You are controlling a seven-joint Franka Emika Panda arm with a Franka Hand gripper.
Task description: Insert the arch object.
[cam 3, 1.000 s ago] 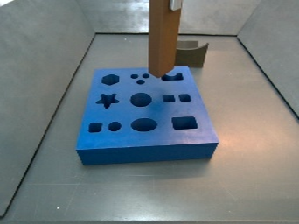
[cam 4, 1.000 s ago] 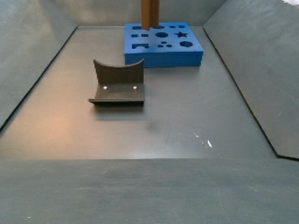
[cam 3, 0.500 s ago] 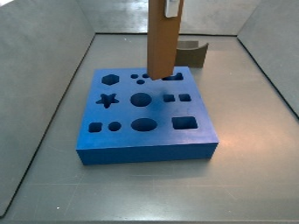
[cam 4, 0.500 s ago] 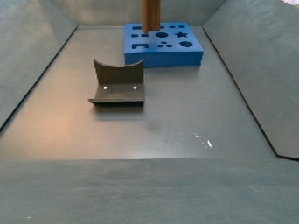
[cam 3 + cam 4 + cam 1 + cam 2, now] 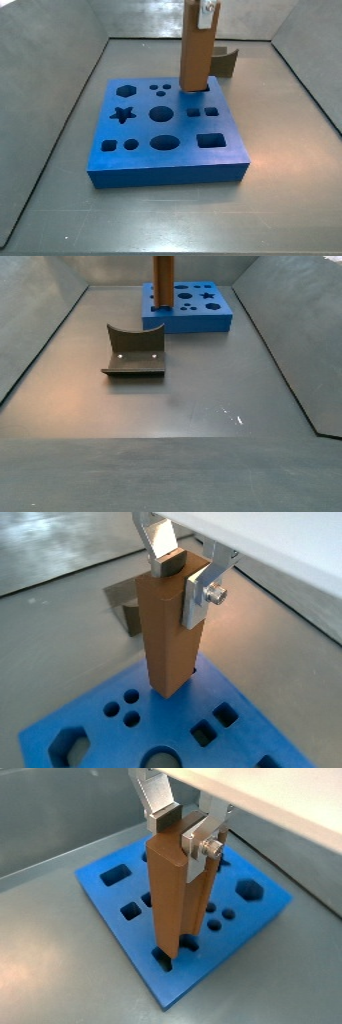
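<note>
The arch object (image 5: 197,55) is a tall orange-brown bar, held upright. My gripper (image 5: 203,8) is shut on its top end; in both wrist views (image 5: 187,574) (image 5: 185,830) the silver fingers (image 5: 202,594) (image 5: 203,840) clamp it from two sides. The bar (image 5: 170,637) (image 5: 174,903) stands over the blue board (image 5: 167,165), which has several shaped holes. Its lower end sits at a slot near the board's edge, and I cannot tell how deep it is. In a side view the bar (image 5: 160,281) stands at the near left corner of the board (image 5: 194,321); the gripper is out of that view.
The dark fixture (image 5: 134,351) stands on the grey floor apart from the board, and shows behind the bar (image 5: 227,62) (image 5: 130,615). Grey walls enclose the floor on all sides.
The gripper has carried the bar sideways across the board toward its edge slot and lowered it. The board and the fixture have not moved.
</note>
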